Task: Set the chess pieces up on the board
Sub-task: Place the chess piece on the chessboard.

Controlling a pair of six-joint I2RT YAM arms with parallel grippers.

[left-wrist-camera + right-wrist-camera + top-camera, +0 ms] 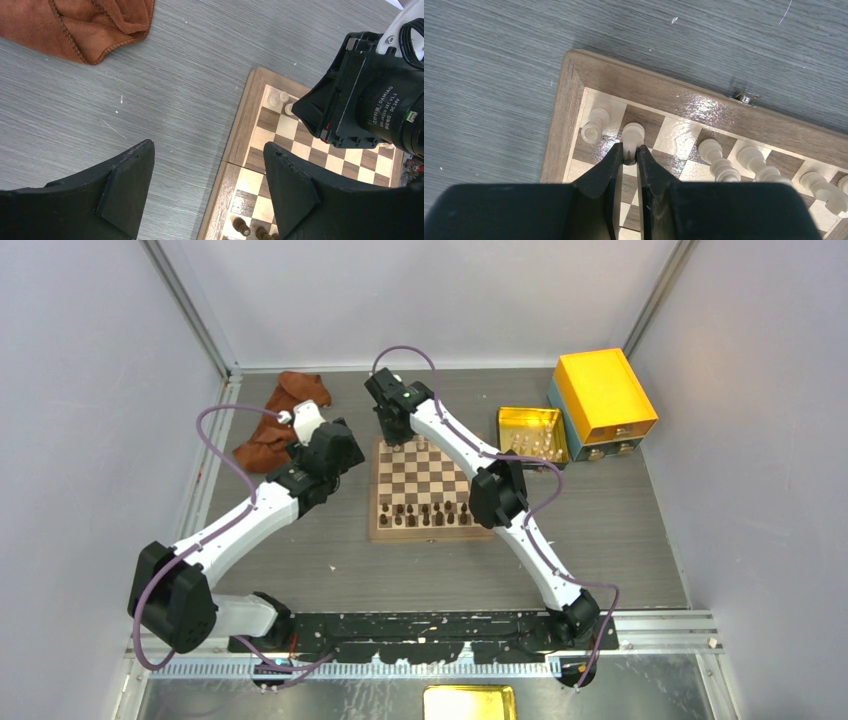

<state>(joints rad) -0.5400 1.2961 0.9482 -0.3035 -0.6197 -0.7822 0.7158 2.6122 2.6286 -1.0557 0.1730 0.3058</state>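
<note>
The board (425,490) lies mid-table, with dark chessmen (425,513) in its near rows. My right gripper (628,152) is over the board's far left corner, shut on a cream chess piece (632,134) that stands on or just above the second square of the back row. Another cream piece (594,126) stands in the corner square, and several more (719,160) line the back row to the right. My left gripper (207,175) is open and empty, hovering over bare table to the left of the board; it also shows in the top view (335,445).
A brown cloth (285,410) lies at the back left. A shallow yellow tray (530,435) holding cream pieces and an orange-yellow box (603,395) stand at the back right. A metal clasp (744,97) sticks out of the board's far edge.
</note>
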